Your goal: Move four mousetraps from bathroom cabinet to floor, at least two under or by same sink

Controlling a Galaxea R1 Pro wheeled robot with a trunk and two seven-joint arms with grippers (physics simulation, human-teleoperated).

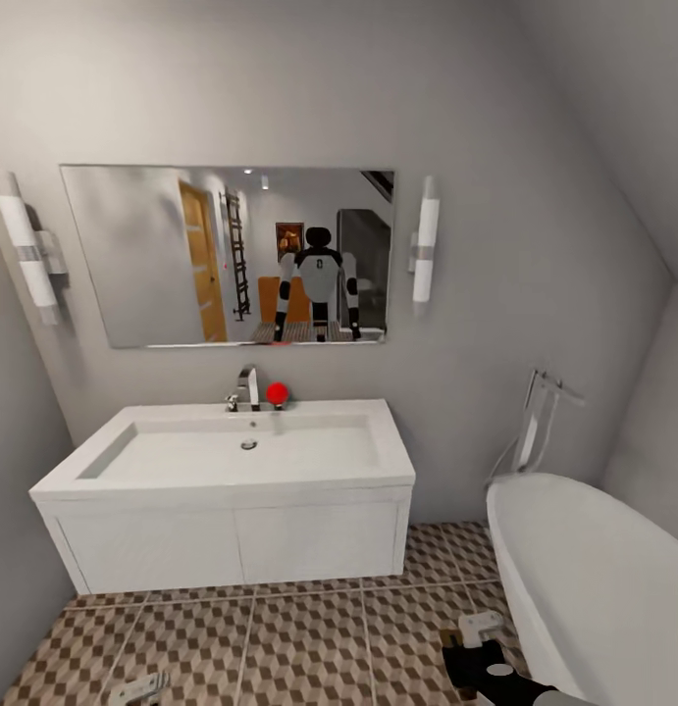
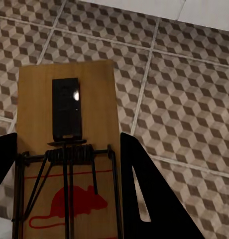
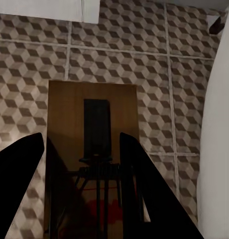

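Observation:
A wooden mousetrap (image 2: 67, 124) with dark wire and a red mouse print sits between the black fingers (image 2: 144, 199) of my left gripper (image 2: 64, 199), which is shut on it above the bathroom floor (image 2: 184, 99). My right gripper (image 3: 82, 199) is shut on a second mousetrap (image 3: 92, 114) over the cube-patterned tiles (image 3: 144, 50). In the head view both grippers hang low over the floor (image 1: 309, 637), the left (image 1: 137, 686) at the bottom left and the right (image 1: 481, 647) beside the tub. The white sink (image 1: 250, 451) stands straight ahead. The cabinet is in direct view.
A white vanity (image 1: 231, 539) carries the sink, with a tap (image 1: 248, 384) and a red ball (image 1: 277, 393) behind the basin. A mirror (image 1: 132, 255) hangs above between two wall lamps. A white bathtub (image 1: 594, 569) fills the right side, close to my right arm.

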